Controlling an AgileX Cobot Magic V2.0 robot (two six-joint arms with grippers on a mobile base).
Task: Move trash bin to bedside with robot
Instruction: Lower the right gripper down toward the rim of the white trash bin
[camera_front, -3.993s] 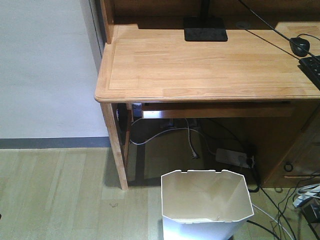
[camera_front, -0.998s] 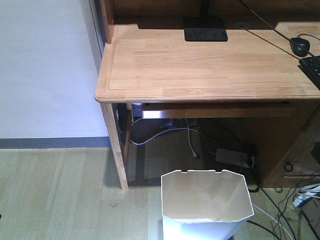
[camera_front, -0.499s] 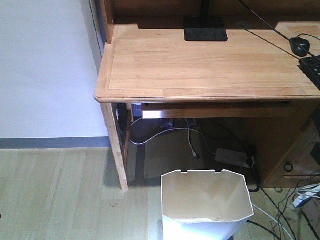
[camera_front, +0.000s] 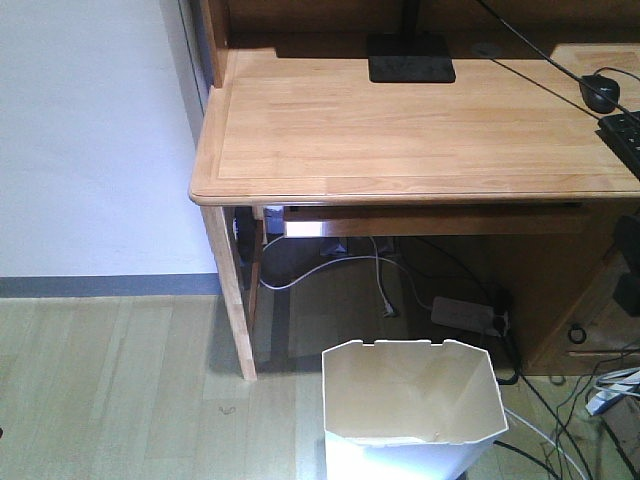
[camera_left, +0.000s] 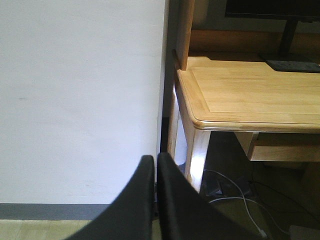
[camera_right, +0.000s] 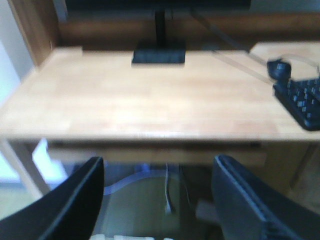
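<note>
The trash bin (camera_front: 412, 400) stands upright on the wooden floor (camera_front: 100, 380) just in front of the counter (camera_front: 400, 130), a little to the right of the counter's front left leg (camera_front: 232, 300). Its mouth is open to the camera and its cream inside looks empty. Nothing touches it. No bed appears in any view, so the bin is judged to be at its starting place, with the whole carry yet to do.

The left gripper (camera_left: 155, 159) is clenched on nothing, its two black fingers pressed together. It points at the white wall (camera_left: 75, 100) beside the counter's left corner, well away from the bin, which suggests it is parked out of the way.

The right gripper (camera_right: 158, 160) is released, its fingers spread wide. It faces the counter's front edge, with the monitor base (camera_right: 159, 55) and keyboard (camera_right: 300, 102) beyond; this view is blurred. The spread jaws suit a thin plastic rim, so this arm is probably the one meant to take the bin.

Under the counter lie a power strip (camera_front: 465, 313) and loose cables (camera_front: 330, 265), and more cables trail on the floor to the right of the bin. These could snag the bin or the base once the move begins.
</note>
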